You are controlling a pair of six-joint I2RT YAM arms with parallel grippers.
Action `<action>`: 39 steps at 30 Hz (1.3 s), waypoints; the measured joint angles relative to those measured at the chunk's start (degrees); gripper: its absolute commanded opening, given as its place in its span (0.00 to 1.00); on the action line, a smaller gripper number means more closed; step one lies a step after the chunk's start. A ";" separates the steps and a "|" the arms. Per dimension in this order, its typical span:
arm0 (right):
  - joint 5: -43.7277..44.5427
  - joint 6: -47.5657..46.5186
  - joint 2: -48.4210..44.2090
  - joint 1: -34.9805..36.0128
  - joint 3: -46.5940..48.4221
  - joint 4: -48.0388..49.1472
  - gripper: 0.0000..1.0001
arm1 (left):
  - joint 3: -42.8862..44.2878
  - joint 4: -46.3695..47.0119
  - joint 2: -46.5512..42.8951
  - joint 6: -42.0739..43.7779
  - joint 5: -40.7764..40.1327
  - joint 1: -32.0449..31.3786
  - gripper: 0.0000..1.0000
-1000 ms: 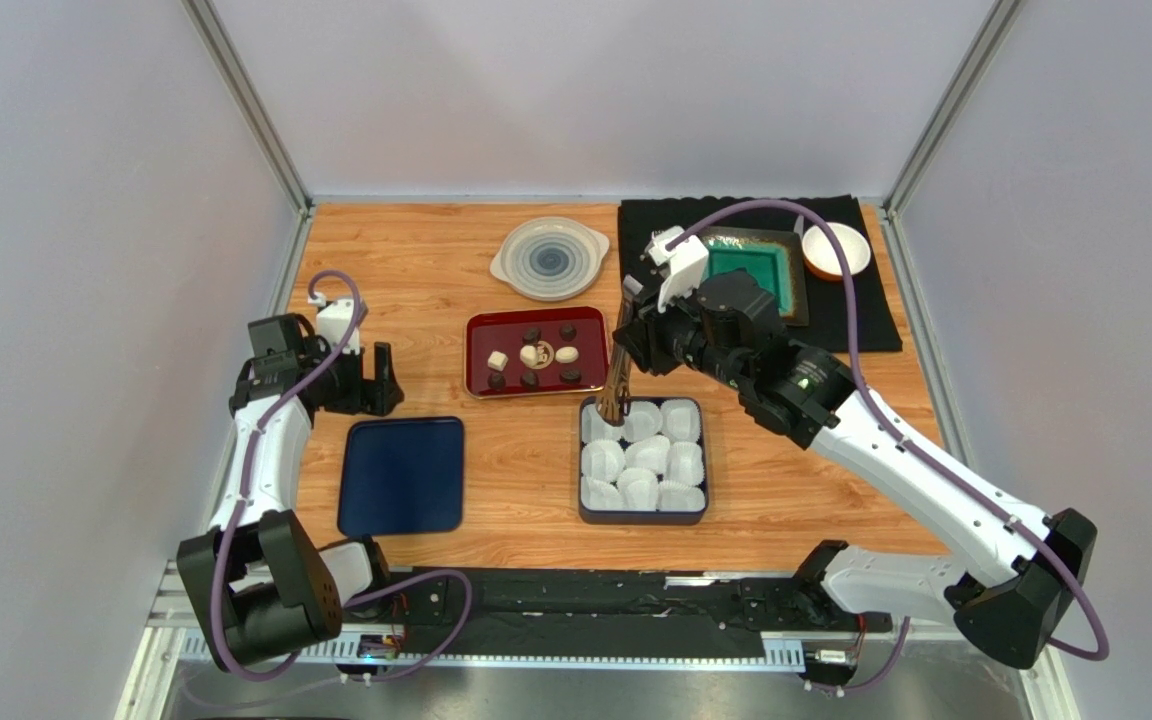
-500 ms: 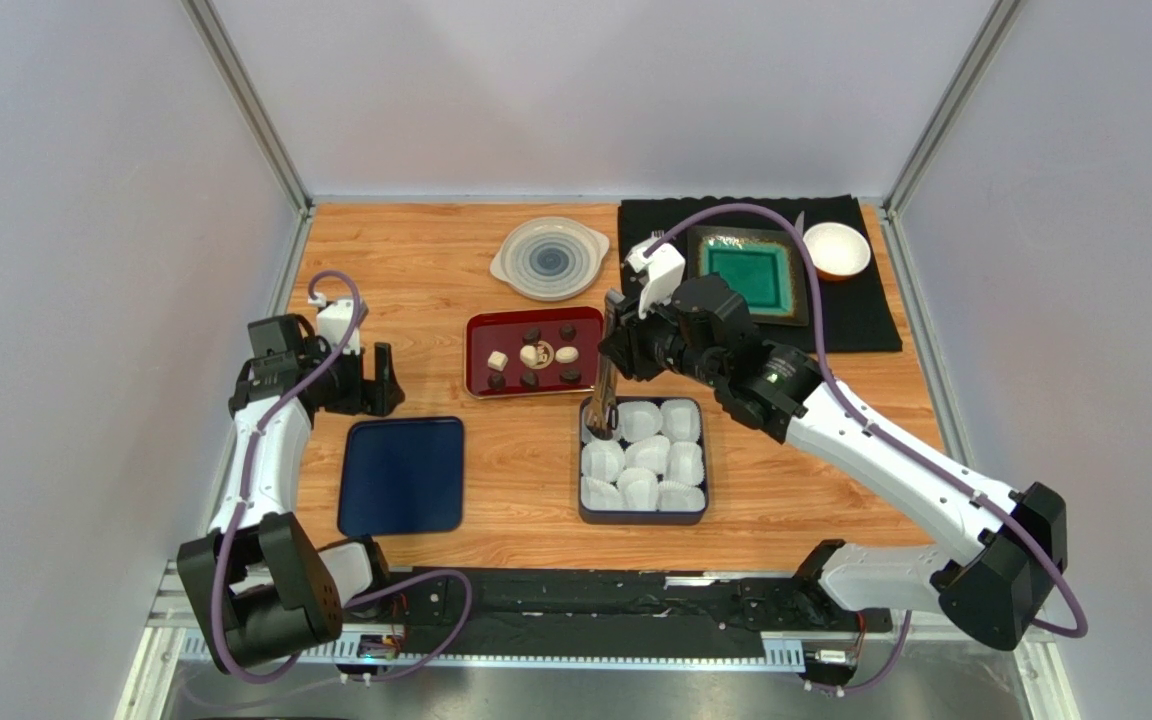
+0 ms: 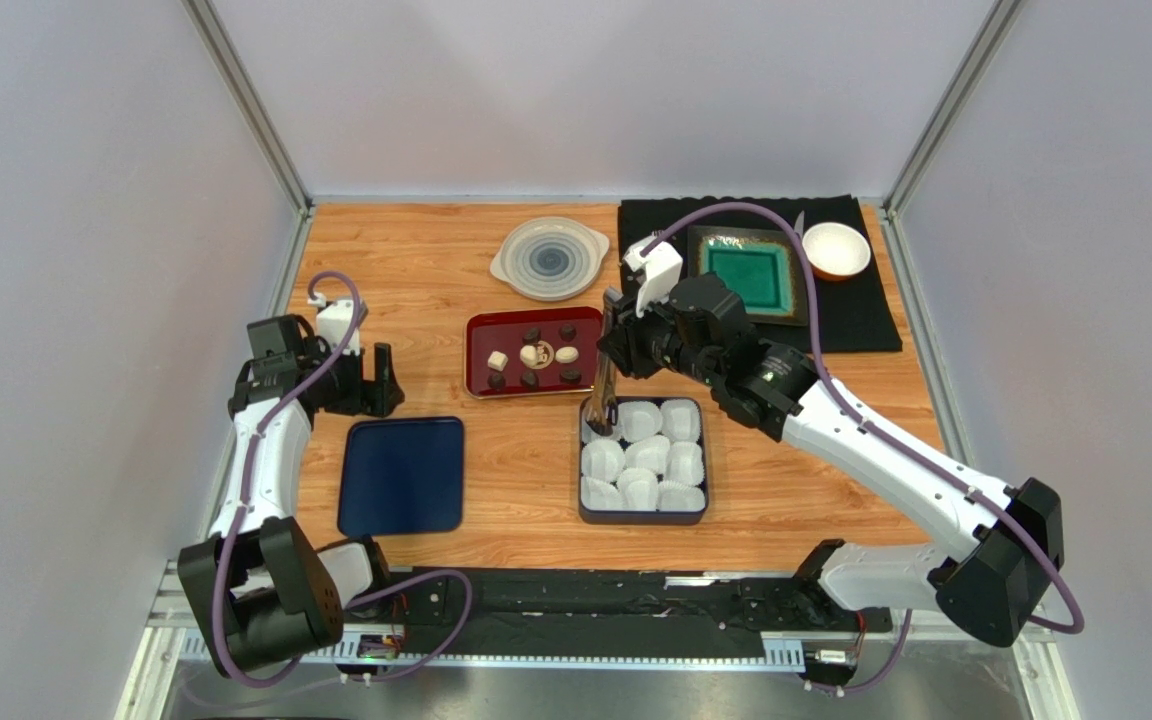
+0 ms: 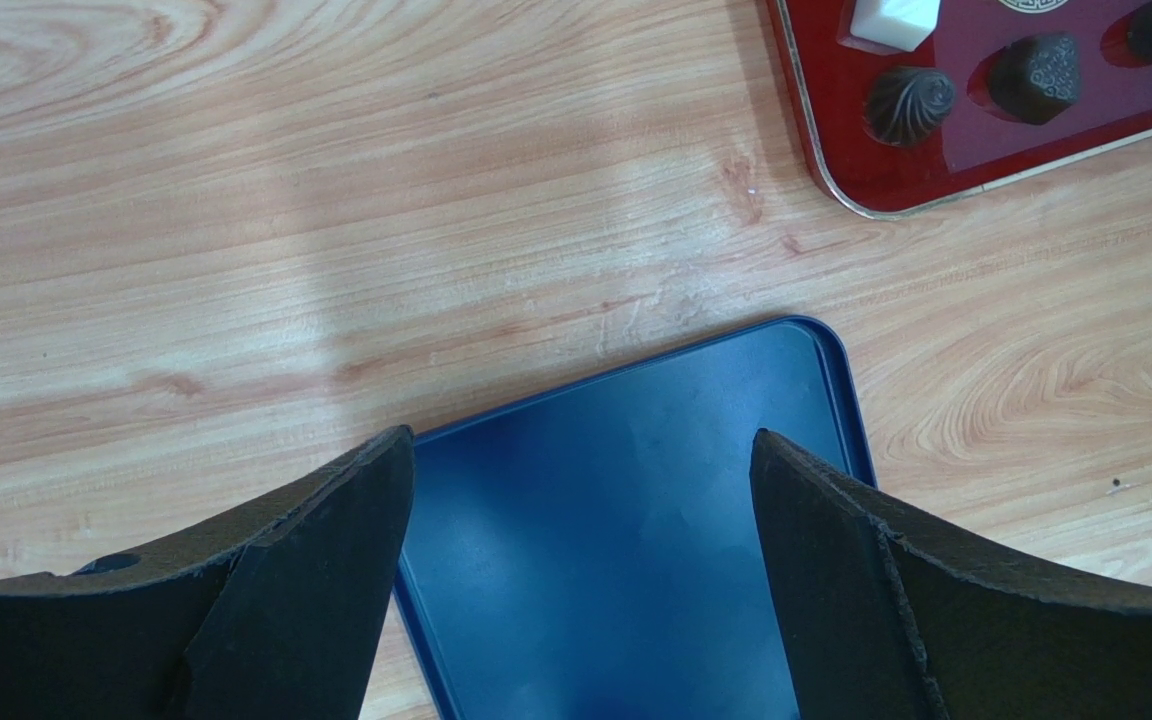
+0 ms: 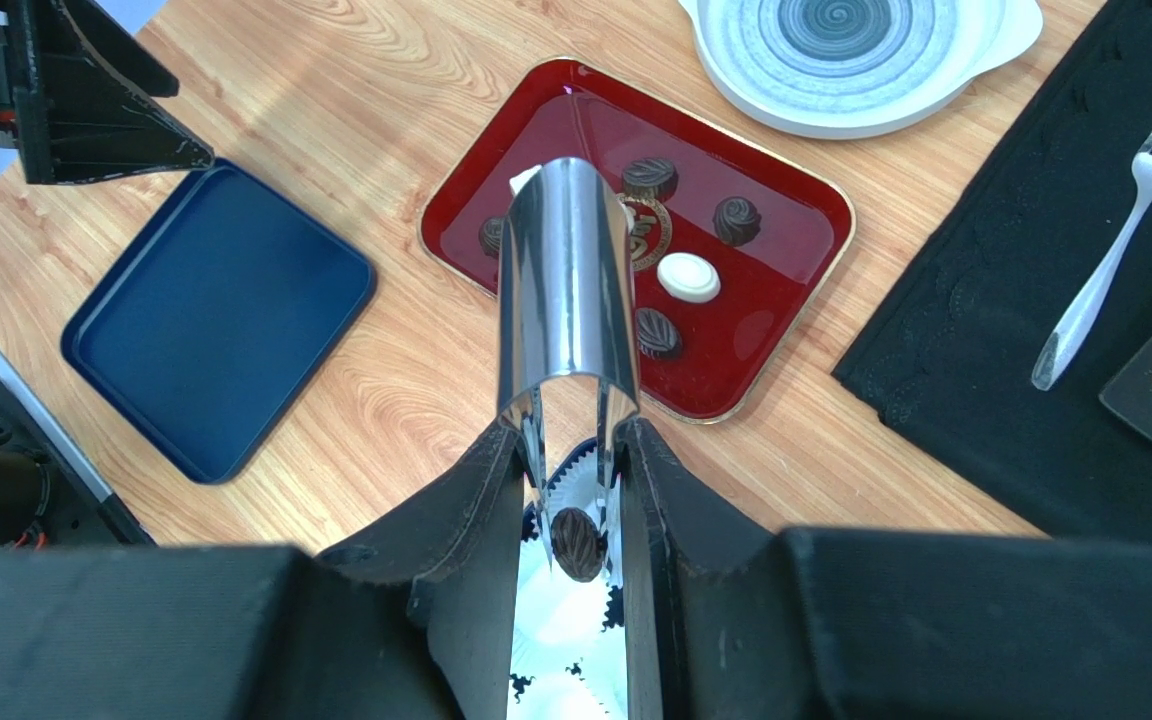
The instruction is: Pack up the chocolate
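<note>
One dark chocolate (image 5: 579,543) sits pinched between the tips of a pair of metal tongs (image 5: 567,285), low over the far left corner of the box (image 3: 642,519) lined with white paper cups (image 3: 645,455). None of the cups I can see holds a piece. The other chocolates (image 5: 737,219), mostly dark with three pale ones, lie on the red tray (image 5: 778,300) just beyond the box.

The right fingers (image 5: 495,480) are closed on the tongs, squeezing the blades together. The left fingers (image 4: 312,555) are spread wide and hold nothing; they hang above the far edge of a blue tray (image 4: 642,495) on the table (image 4: 387,180), well apart from the box.

The likely step is setting this piece into the corner cup. The grip is second-hand: the fingers press the tongs, and the tongs press a ridged oval piece, so a small slackening could let it drop early and roll onto the table. The cups look light and loose, so tongs coming down too far could crush or tip one. Opened off-centre, the piece may land on a cup's rim or between cups. The tongs could also twist within the fingers and swing their tips off target.
</note>
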 measured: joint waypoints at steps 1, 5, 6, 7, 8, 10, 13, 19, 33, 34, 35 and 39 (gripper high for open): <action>0.20 -0.11 0.04 0.00 0.00 0.00 0.14 | 0.00 -0.07 -0.02 0.00 0.00 0.00 0.91; 1.05 -0.61 0.52 0.00 0.00 0.02 0.15 | 0.00 -0.42 -0.15 0.00 0.02 0.00 0.91; 1.25 -0.76 0.72 0.00 0.00 0.02 0.15 | 0.00 -0.50 -0.20 0.00 0.00 0.00 0.91; 1.44 -0.96 0.92 0.00 0.00 0.02 0.15 | 0.00 -0.48 -0.22 0.02 0.02 0.00 0.91; 1.53 -1.05 1.09 0.00 0.00 0.02 0.15 | 0.00 -0.48 -0.24 0.02 0.02 0.00 0.91; 1.68 -1.27 1.36 0.00 0.02 0.02 0.15 | 0.00 -0.50 -0.28 0.02 0.02 0.00 0.91; 1.86 -1.44 1.70 0.00 0.09 0.04 0.16 | 0.00 -0.55 -0.37 0.04 0.13 0.00 0.91; 2.01 -1.51 1.77 0.00 0.35 0.15 0.19 | 0.00 -0.66 -0.72 0.04 0.39 0.00 0.91; 1.99 -1.64 1.75 0.00 1.20 0.37 0.28 | 0.00 -0.85 -1.36 0.26 0.39 0.00 0.91; 1.99 -1.64 1.75 0.00 1.20 0.37 0.28 | 0.00 -0.87 -1.36 0.26 0.39 0.00 0.91; 1.99 -1.64 1.75 0.00 1.20 0.37 0.28 | 0.00 -0.87 -1.36 0.26 0.39 0.00 0.91; 1.97 -1.64 1.75 0.00 1.20 0.37 0.31 | 0.00 -0.87 -1.57 0.26 0.39 0.00 0.91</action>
